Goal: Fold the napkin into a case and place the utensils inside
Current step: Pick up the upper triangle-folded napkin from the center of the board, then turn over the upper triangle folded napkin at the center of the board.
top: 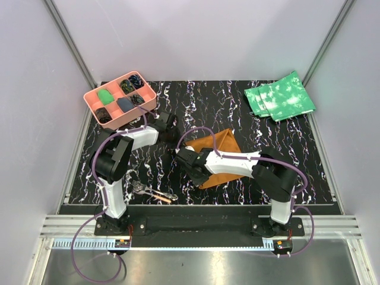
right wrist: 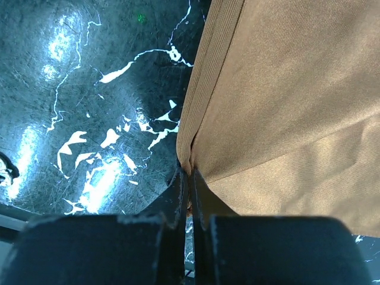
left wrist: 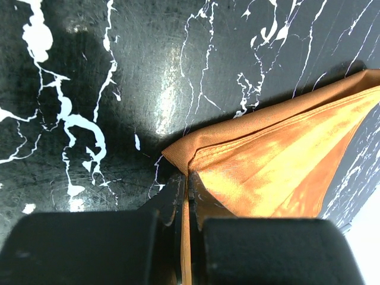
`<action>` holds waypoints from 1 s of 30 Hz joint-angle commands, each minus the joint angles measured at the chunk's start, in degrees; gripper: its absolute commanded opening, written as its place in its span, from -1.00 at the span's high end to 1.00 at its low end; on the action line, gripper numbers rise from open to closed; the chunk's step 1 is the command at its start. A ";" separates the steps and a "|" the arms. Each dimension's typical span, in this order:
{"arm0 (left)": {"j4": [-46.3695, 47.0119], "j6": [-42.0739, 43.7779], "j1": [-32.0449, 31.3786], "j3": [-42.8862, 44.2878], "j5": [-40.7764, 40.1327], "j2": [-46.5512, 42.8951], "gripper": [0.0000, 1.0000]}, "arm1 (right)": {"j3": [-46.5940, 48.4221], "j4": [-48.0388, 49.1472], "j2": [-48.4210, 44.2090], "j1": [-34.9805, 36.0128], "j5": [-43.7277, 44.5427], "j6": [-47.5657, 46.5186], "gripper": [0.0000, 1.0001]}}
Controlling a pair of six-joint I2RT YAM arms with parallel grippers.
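The rust-brown napkin (top: pixel 222 145) lies folded in layers near the middle of the table, partly under my right arm. My left gripper (top: pixel 178 138) is shut on its left corner; in the left wrist view the cloth (left wrist: pixel 267 172) runs between the jaws of that gripper (left wrist: pixel 189 181). My right gripper (top: pixel 191 171) is shut on the napkin's near-left edge (right wrist: pixel 285 101), with the fold pinched at its tips (right wrist: pixel 190 173). No case is in view. The utensils lie near the front edge: a silver fork (top: pixel 141 188) and a slim piece with an orange-tan end (top: pixel 164 198).
A pink compartment tray (top: pixel 90 101) holding small items stands at the back left. Green mottled cloths (top: pixel 279 95) lie at the back right. Purple cables (top: pixel 199 132) loop over the napkin's left side.
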 commanded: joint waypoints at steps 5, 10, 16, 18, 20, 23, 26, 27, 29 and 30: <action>-3.72 1.97 3.12 2.61 2.19 -5.93 1.00 | 4.24 1.73 -4.99 1.17 -6.64 0.23 1.00; -7.41 0.38 6.72 3.14 2.63 -15.67 1.00 | 10.48 7.10 -7.46 1.17 -18.58 1.81 1.00; -11.54 1.60 13.23 3.13 -8.14 -35.97 1.00 | 17.87 17.28 -7.90 1.17 -35.70 6.90 1.00; -12.60 2.66 13.23 4.89 -11.68 -41.41 1.00 | 16.74 24.22 -9.39 1.08 -39.08 9.71 1.00; -12.25 2.32 13.15 5.78 -13.01 -42.85 1.00 | 15.42 28.09 -10.71 0.29 -41.54 10.69 1.00; -11.38 2.14 11.66 7.36 -12.05 -39.35 1.00 | 7.61 37.29 -13.26 -3.48 -46.37 15.86 1.00; -7.70 2.22 7.46 7.80 -11.61 -31.62 1.00 | -3.81 50.63 -13.97 -8.40 -51.21 22.10 1.00; -7.24 2.14 6.21 9.11 -11.87 -26.55 1.00 | -9.75 53.92 -13.88 -9.89 -52.09 25.25 1.00; -5.32 2.40 3.23 10.61 -11.87 -20.91 1.00 | -15.41 62.95 -13.18 -13.94 -54.38 27.91 1.00; -4.78 2.66 2.26 12.35 -12.13 -15.40 1.00 | -20.66 65.27 -12.74 -15.17 -55.08 30.01 1.00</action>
